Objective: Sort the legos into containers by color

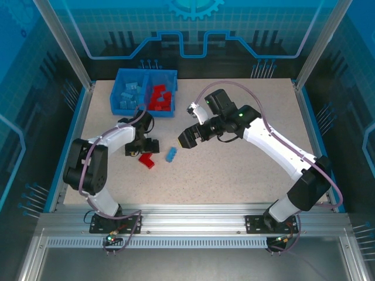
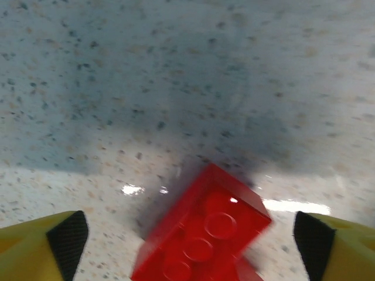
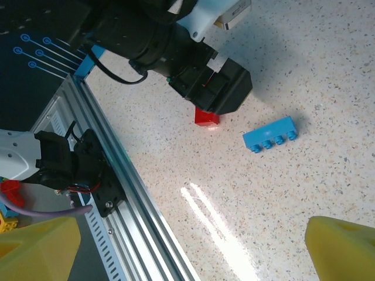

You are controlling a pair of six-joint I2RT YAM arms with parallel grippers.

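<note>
1. Speckled beige tabletop (image 1: pixel 234 175): three loose bricks lie left of centre, well apart from the bin.
2. Rectangular blue plastic bin (image 1: pixel 146 71), far-left of table: L compartment holds light-blue bricks, R compartment red ones.
3. Left gripper (image 1: pixel 143 147): jaws spread wide, nothing held, low over the table. Its yellow fingers (image 2: pixel 35 246) sit either side of a red brick, clear of it.
4. Right gripper (image 1: pixel 187 139): also spread and empty, raised near the blue brick.
5. Light-blue four-stud plastic brick (image 1: pixel 171 154): flat on the table betw. the two grippers, near the red ones, not touching.
6. Bright red studded plastic brick (image 2: pixel 205 234): studs up, lying skewed to the L jaws. Step in hand, by my read, is the L grasp on it. To do it well:
   - Turn the wrist so the pads meet flat sides, not corners.
   - Keep the brick centred.
   - Get fully down before closing, else it prob. twists out.
   - It then goes to the R compartment.
</note>
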